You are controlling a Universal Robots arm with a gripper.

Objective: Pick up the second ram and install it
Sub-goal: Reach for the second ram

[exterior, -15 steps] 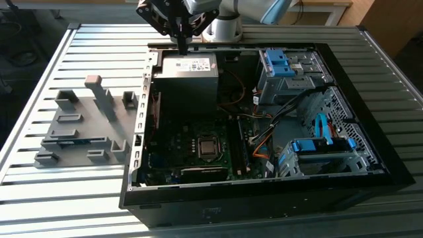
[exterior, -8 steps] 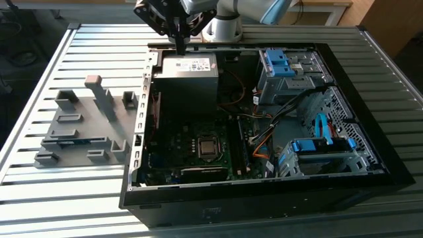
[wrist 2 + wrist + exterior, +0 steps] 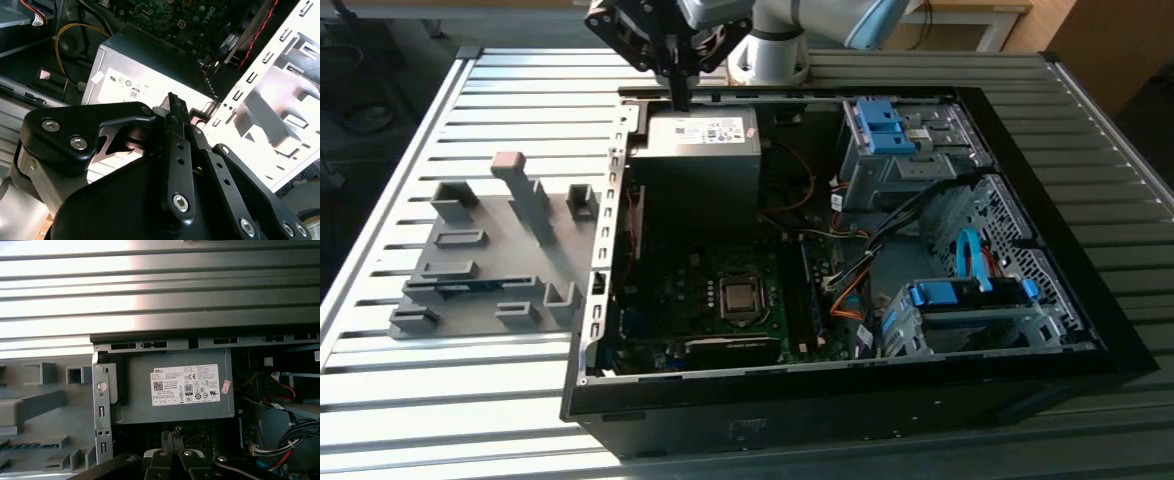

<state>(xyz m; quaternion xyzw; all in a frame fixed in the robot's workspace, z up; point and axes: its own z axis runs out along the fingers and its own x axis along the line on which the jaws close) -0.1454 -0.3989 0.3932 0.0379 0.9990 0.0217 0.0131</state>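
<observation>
**Status of work**

1. The claw (image 3: pixel 680 98) hung above the power supply (image 3: pixel 700 135) at the far edge of the open computer case (image 3: pixel 1087 345). In both wrist views the fingertips (image 3: pixel 171 101) pointed down at the supply's labelled face (image 3: pixel 175 385).
2. Claw state: narrow. The fingers (image 3: pixel 167 441) stood close together with nothing between them.
3. The second ram (image 3: pixel 467 285) lay on edge in a slot of the grey holder (image 3: pixel 520 215). The holder sat on the slatted worktop (image 3: pixel 454 400), just beside the case on the exterior view's left. In the first wrist view the stick (image 3: pixel 22 445) appeared as a blue-green strip low in the holder. It was well apart from the claw.
4. The motherboard (image 3: pixel 707 300) lay exposed inside the case. Whether any memory slot beside the processor socket (image 3: pixel 740 297) was already filled could not be determined.

**Assessment:** The task appeared to be at its start. The stick had not been gripped, so both the pick-up and the seating in the board were judged outstanding.
</observation>
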